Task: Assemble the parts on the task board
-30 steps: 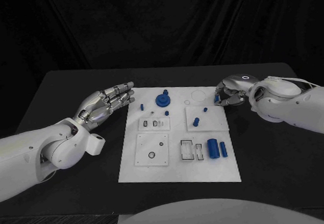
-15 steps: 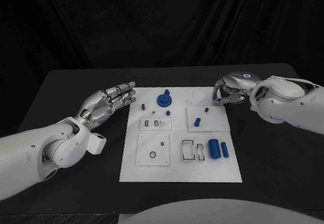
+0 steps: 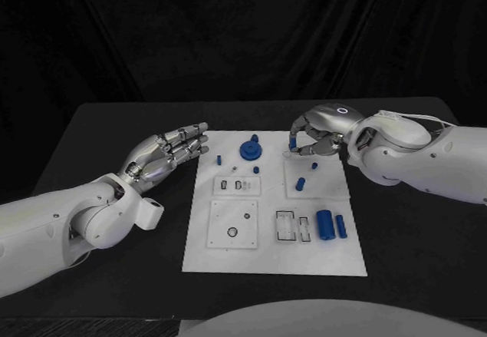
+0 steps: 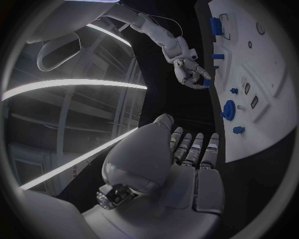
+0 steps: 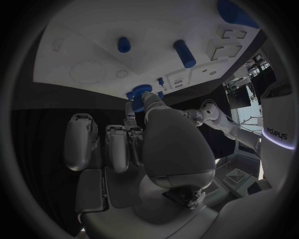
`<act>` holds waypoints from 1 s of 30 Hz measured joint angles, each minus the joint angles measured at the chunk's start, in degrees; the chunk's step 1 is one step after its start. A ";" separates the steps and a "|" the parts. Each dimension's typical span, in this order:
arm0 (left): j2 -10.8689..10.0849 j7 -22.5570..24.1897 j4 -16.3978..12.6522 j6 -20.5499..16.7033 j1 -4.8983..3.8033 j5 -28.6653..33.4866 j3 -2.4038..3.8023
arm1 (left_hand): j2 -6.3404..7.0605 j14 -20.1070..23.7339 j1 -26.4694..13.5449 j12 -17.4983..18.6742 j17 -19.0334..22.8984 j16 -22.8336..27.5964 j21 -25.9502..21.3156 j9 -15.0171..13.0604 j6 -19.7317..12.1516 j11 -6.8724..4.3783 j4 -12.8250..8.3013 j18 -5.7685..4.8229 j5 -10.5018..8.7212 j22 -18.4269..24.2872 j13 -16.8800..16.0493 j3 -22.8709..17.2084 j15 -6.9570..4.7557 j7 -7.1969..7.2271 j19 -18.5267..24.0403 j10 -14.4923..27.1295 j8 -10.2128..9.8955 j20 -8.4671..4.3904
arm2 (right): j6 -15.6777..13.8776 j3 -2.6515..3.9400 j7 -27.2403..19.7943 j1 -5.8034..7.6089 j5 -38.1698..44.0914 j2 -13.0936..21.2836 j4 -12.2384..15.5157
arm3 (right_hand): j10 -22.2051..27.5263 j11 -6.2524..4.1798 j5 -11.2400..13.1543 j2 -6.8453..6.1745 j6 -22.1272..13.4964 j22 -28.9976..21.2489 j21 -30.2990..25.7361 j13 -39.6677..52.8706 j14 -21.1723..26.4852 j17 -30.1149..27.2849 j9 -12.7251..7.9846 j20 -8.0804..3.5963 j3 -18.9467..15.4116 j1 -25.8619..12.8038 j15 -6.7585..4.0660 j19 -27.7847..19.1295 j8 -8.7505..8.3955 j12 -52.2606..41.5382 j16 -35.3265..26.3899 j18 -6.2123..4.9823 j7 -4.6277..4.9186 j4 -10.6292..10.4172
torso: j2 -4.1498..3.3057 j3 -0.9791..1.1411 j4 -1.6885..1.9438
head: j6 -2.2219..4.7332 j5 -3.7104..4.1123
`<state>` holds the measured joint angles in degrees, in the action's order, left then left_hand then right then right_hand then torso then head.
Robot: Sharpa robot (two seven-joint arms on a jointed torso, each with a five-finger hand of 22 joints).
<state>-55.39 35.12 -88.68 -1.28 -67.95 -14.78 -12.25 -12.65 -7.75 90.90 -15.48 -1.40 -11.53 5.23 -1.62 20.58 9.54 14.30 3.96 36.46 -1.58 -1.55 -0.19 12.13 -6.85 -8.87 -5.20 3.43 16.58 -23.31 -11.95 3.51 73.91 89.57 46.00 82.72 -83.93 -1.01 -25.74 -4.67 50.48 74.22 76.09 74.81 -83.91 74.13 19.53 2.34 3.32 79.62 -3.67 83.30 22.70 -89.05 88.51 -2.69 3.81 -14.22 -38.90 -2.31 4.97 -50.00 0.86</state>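
The white task board (image 3: 316, 260) lies mid-table. A blue round knob (image 3: 248, 150) stands at its far middle, with small blue pegs (image 3: 300, 184) near it. Two blue cylinders (image 3: 324, 224) lie by the rectangular slots at the near right. My right hand (image 3: 317, 135) hovers over the board's far right part, just right of the knob. It pinches a small blue part (image 3: 294, 143) at its fingertips, which also shows in the left wrist view (image 4: 206, 82). My left hand (image 3: 171, 153) hangs beside the board's far left corner, fingers straight and side by side, holding nothing.
The black table (image 3: 108, 123) has bare room on both sides of the board. My right forearm (image 3: 443, 164) lies over the table to the right of the board. Dark curtains hang behind the table.
My right hand has moved left from the board's right edge to over its far right part, carrying the small blue part. The left hand has stayed put.
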 measured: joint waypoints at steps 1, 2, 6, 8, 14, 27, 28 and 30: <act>0.06 -0.03 0.02 0.01 0.00 0.00 0.00 | 0.00 0.00 0.00 0.00 0.00 0.00 0.00 0.00 0.00 0.00 0.00 0.00 0.00 0.00 0.00 0.00 0.00 0.00 0.00 0.00 0.00 0.00 | 0.15 0.00 0.25 0.01 0.00 -0.70 0.05 | 0.00 0.00 0.00 0.00 0.00 0.00 -0.01 0.00 0.00 0.00 0.00 -0.01 0.00 0.00 0.00 -0.02 0.00 0.00 0.00 0.00 0.00 0.00 | 0.00 0.00 0.01 | 0.00 -0.08; 0.10 -0.06 0.05 0.03 0.00 0.00 0.00 | 0.00 0.00 0.00 0.00 0.00 0.00 0.00 0.00 0.00 0.00 0.00 0.00 0.00 0.00 0.00 0.00 0.00 0.00 0.00 0.00 0.00 0.00 | 0.26 0.00 0.45 0.02 0.00 -1.21 0.05 | 0.00 0.00 0.00 0.00 0.00 0.00 -0.01 0.00 0.00 0.00 0.00 -0.01 0.00 0.00 0.00 -0.02 0.00 0.00 0.00 0.00 0.00 0.00 | 0.00 0.00 0.02 | 0.00 -0.15; 0.31 -0.13 0.20 0.10 0.00 0.00 0.02 | 0.00 0.06 0.00 0.00 0.00 0.00 0.00 0.00 0.00 0.00 0.00 0.00 0.00 0.00 0.00 0.00 0.07 0.00 0.00 0.00 0.00 0.00 | 0.82 -0.01 1.26 0.02 0.00 -3.71 0.01 | 0.00 0.00 -0.01 0.00 0.00 0.00 -0.01 0.00 0.00 0.00 0.00 -0.02 0.00 0.00 0.00 -0.02 0.00 0.00 0.00 0.00 0.01 0.01 | -0.02 0.00 0.05 | 0.00 -0.41; 0.35 -0.17 0.35 0.13 0.00 0.00 0.02 | 0.00 0.06 0.00 0.00 0.00 0.00 0.00 0.00 -0.01 0.00 0.00 0.00 0.00 0.00 0.00 0.00 0.07 0.00 0.02 0.00 0.00 0.00 | 1.07 -0.01 1.72 0.02 0.00 -5.11 -0.11 | 0.00 0.00 -1.13 0.00 0.00 0.00 -0.11 0.00 0.00 0.00 0.00 -0.02 0.00 0.00 0.00 -0.02 0.00 0.00 0.00 0.00 0.01 0.01 | -0.03 0.00 0.04 | 0.00 -0.49; 0.73 -0.25 0.61 0.21 0.01 0.00 0.01 | 0.00 0.06 0.00 0.00 0.00 0.00 0.00 0.00 -0.01 0.00 0.00 0.00 0.00 0.00 0.00 0.00 0.07 0.00 0.02 0.00 0.00 0.00 | 1.68 0.02 2.78 -0.51 0.00 -8.23 -0.80 | 0.00 0.01 -1.76 0.00 -0.01 0.00 -0.12 0.00 0.00 0.00 0.00 -0.01 -0.01 0.00 0.01 -0.02 0.00 0.00 0.00 0.00 0.02 0.02 | -0.04 0.00 0.03 | 0.00 -0.54; 0.81 -0.41 0.66 0.46 0.01 -0.01 0.01 | 0.00 0.06 0.00 0.00 0.00 0.00 0.00 0.00 -0.01 0.00 0.00 0.00 0.00 0.00 0.00 0.00 0.07 0.00 0.02 0.00 0.00 0.01 | 3.24 -0.01 5.28 -1.99 0.00 -11.31 -1.19 | -0.50 0.52 -1.78 -0.01 0.21 0.00 -0.12 0.00 0.00 0.00 0.05 -0.01 -0.62 0.00 0.02 -0.02 0.00 0.00 0.00 -0.01 0.24 0.64 | -0.04 0.00 0.03 | 0.00 -0.99; 0.82 -0.42 0.66 0.46 0.01 -0.01 0.01 | 0.00 0.06 0.00 0.00 0.00 0.00 0.00 0.00 -0.01 0.00 0.00 0.00 0.00 0.00 0.00 0.00 0.07 0.00 0.02 0.00 0.00 0.01 | 3.30 -0.01 5.38 -2.05 0.00 -11.39 -1.15 | -0.50 0.52 -1.78 -0.01 0.21 0.00 -0.12 0.00 0.00 0.00 0.05 -0.01 -0.62 0.00 0.02 -0.03 0.00 0.00 0.00 0.00 0.24 0.64 | -0.04 0.01 0.03 | 0.00 -0.96; 0.87 -0.45 0.67 0.50 0.01 -0.01 0.01 | 0.00 0.06 0.00 0.00 0.00 0.00 0.00 0.00 -0.01 0.00 0.00 0.00 0.00 0.00 0.00 0.00 0.07 0.00 0.02 0.00 0.00 0.00 | 3.55 -0.01 5.71 -2.25 0.00 -11.70 -1.05 | -0.50 0.52 -1.78 -0.01 0.20 0.00 -0.57 0.00 0.01 0.00 0.05 -0.01 -0.62 0.00 0.02 -0.03 0.00 0.00 0.00 0.00 0.24 0.64 | -0.04 0.01 0.03 | 0.00 -0.91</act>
<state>-54.53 34.68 -88.01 -0.78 -67.94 -14.78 -12.24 -12.65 -7.68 90.90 -15.48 -1.40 -11.53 5.23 -1.63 20.57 9.54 14.30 3.96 36.46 -1.58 -1.55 -0.19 12.19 -6.85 -8.85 -5.20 3.42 16.59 -19.76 -11.95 9.22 71.66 89.56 34.29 81.67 -84.43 -0.49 -27.52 -4.68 50.68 74.22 75.52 74.81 -83.90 74.13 19.58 2.33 2.69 79.63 -3.65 83.28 22.69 -89.05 88.51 -2.70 4.05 -13.58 -38.95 -2.30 5.00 -50.00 -0.05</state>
